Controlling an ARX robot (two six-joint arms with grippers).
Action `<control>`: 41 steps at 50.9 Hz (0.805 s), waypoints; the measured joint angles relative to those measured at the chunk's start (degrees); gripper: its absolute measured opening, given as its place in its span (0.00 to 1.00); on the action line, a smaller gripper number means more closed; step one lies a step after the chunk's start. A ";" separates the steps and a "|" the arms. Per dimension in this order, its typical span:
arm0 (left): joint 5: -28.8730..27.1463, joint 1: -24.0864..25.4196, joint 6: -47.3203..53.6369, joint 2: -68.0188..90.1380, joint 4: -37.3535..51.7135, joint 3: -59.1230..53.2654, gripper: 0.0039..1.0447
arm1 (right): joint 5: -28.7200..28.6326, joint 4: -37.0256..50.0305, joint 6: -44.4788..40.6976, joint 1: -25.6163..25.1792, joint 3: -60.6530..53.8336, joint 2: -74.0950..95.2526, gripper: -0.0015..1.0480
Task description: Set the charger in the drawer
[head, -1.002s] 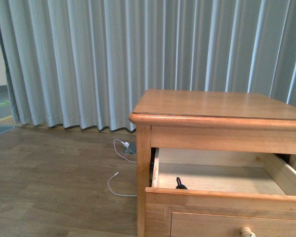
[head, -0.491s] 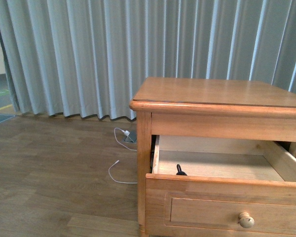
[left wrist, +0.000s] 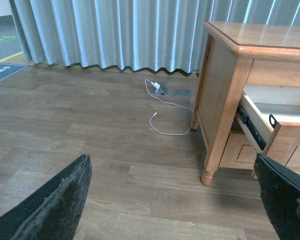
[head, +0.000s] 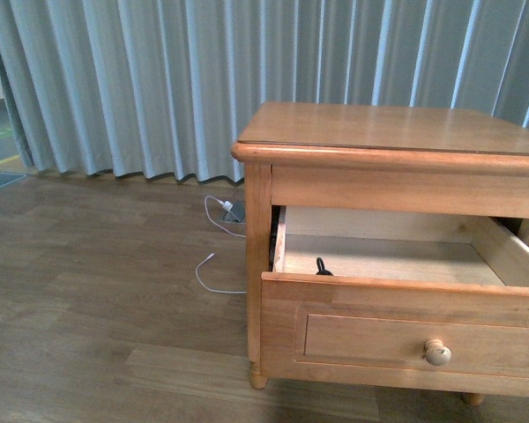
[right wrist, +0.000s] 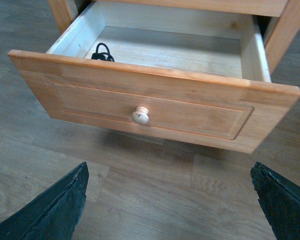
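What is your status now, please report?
Both grippers open, empty. Drawer pulled open; black cord of the charger visible inside, front left corner. Nothing blocks the drawer.

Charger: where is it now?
Front view: only its black cord peeks over the open drawer front, at the left near corner inside.

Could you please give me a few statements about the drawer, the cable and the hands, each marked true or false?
1. The drawer is pulled open. True.
2. A black cord shows inside the drawer. True.
3. The right hand is clamped on the round knob. False: the hand is open and apart from the knob.
4. The white cable lies on top of the nightstand. False: it lies on the floor beside the nightstand.
5. The left hand is holding something. False: it is open and empty.
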 joint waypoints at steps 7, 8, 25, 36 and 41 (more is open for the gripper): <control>0.00 0.02 0.02 0.00 0.00 0.00 0.95 | 3.52 11.54 2.89 5.16 4.68 17.44 0.92; 0.00 0.02 0.02 0.00 0.02 0.00 0.95 | 4.02 12.90 3.26 5.62 5.29 19.54 0.92; 0.00 0.00 0.02 -0.02 0.00 0.00 0.95 | 8.11 26.03 8.04 9.40 15.52 46.27 0.92; 0.00 0.00 0.02 -0.02 0.00 0.00 0.95 | 9.38 29.22 8.87 9.40 21.38 56.52 0.92; 0.00 0.00 0.02 -0.02 0.02 0.00 0.95 | 9.40 29.38 9.07 9.11 23.82 59.08 0.92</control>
